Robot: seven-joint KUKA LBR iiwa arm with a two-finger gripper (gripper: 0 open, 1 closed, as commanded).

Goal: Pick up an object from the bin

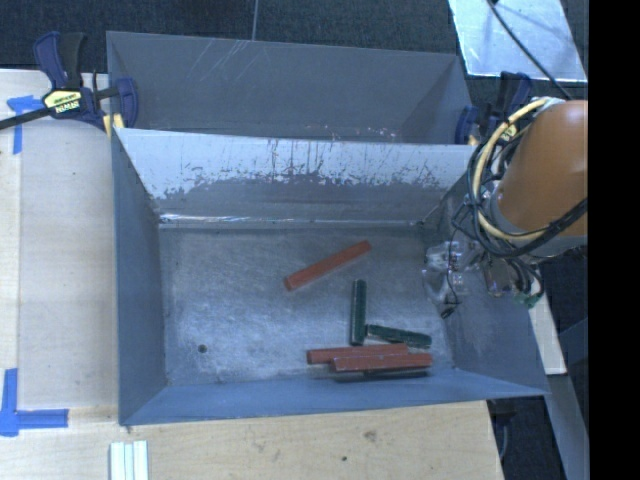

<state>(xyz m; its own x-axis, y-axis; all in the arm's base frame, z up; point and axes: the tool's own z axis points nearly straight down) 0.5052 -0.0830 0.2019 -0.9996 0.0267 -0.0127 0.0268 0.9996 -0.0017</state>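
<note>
Camera view gives you a short dark green stick (400, 337) lying flat near the bin's right front corner, the piece nearest your tool (447, 276), which hangs above and to the right of it over bare floor by the right wall; you cannot tell whether the tool is wide or narrow. Just left of that piece a second dark green stick (357, 312) points up the view, and below both a pair of reddish-brown flat sticks (365, 358) lies side by side along the front wall. Further out, a lone reddish-brown flat stick (327, 266) lies tilted near the middle of the grey metal bin (140, 268).
</note>
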